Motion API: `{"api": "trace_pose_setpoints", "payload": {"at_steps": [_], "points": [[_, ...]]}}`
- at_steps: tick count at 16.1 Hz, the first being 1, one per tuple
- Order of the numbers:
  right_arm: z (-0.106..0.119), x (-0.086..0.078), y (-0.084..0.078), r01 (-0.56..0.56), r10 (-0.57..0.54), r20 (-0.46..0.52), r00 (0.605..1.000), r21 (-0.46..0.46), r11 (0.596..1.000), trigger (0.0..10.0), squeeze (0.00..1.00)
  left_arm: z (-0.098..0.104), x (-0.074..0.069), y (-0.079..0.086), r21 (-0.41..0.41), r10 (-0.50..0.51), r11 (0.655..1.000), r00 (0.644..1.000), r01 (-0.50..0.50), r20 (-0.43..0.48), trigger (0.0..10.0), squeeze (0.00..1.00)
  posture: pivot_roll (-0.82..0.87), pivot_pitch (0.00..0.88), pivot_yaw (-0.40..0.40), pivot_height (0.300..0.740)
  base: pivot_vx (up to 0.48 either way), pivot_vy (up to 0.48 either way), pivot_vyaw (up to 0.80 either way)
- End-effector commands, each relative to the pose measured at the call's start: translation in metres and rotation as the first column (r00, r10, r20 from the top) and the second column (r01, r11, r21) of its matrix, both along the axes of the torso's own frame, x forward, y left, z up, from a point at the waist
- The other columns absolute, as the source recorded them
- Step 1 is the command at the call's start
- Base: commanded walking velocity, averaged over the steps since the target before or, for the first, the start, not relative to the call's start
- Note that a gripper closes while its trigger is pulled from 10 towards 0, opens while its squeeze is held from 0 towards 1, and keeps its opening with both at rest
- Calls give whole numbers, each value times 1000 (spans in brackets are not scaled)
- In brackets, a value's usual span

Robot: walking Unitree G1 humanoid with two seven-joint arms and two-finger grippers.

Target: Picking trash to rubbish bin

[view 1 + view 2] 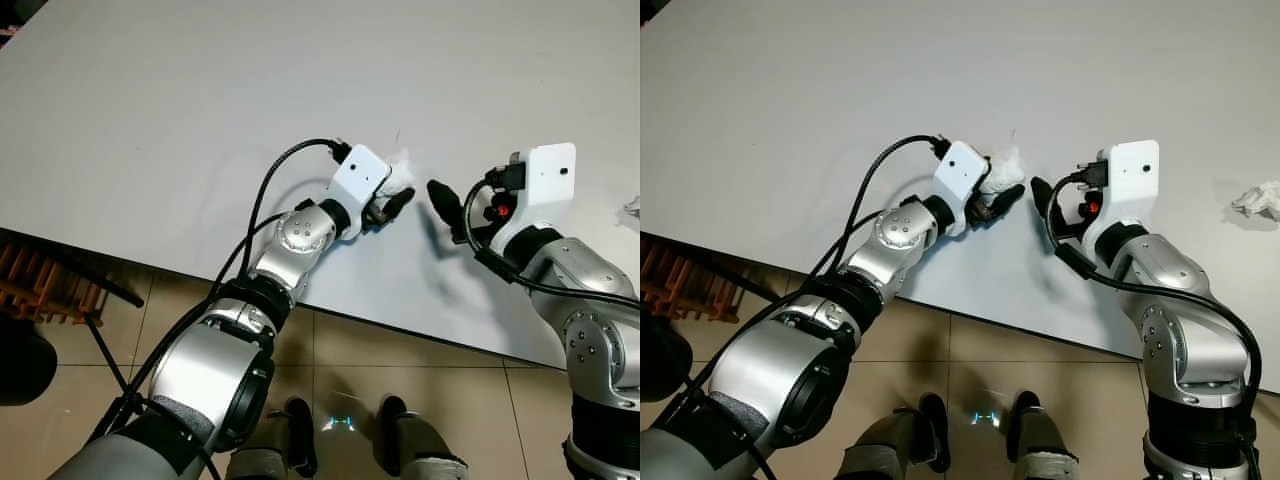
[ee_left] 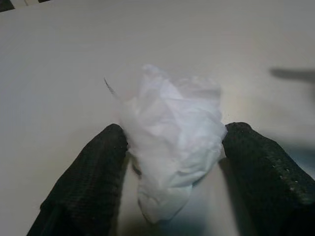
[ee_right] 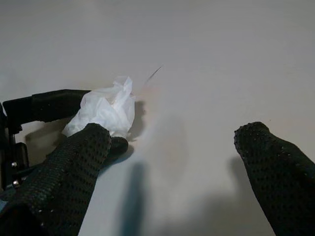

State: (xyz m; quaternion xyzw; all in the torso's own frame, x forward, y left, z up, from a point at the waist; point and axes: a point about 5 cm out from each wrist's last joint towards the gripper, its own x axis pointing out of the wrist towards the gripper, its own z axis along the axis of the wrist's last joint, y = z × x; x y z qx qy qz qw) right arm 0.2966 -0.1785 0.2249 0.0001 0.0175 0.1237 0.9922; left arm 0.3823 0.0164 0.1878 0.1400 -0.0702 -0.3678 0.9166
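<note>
Gripping a crumpled white tissue on the white bench, left gripper has its jaws clamped around it, right gripper alongside, jaws spread and empty.

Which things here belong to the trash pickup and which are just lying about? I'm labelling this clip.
Part of the job:
- crumpled tissue, between the left gripper's fingers on the white table
- second tissue near the table's right edge
- right gripper, open beside the first tissue

Just lying about:
- wooden rack on the floor
</note>
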Motion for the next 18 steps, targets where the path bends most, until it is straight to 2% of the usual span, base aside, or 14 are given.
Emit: {"api": "trace_pose_setpoints", "payload": {"at_steps": [1, 18], "points": [[0, -5, 3, -9, 9, 0, 1000, 10, 1000, 10000, 0, -9, -2, 0, 22, 0, 1000, 1000, 0, -20, 0, 0, -152, 291, 110, 740, 0, 0, 0], [-3, -4, 7, -13, 13, -2, 1000, 25, 1000, 10000, 0, -9, -1, 6, 18, 15, 1000, 1000, -15, -18, 0, 0, -145, 283, 115, 740, 0, 0, 0]]}}
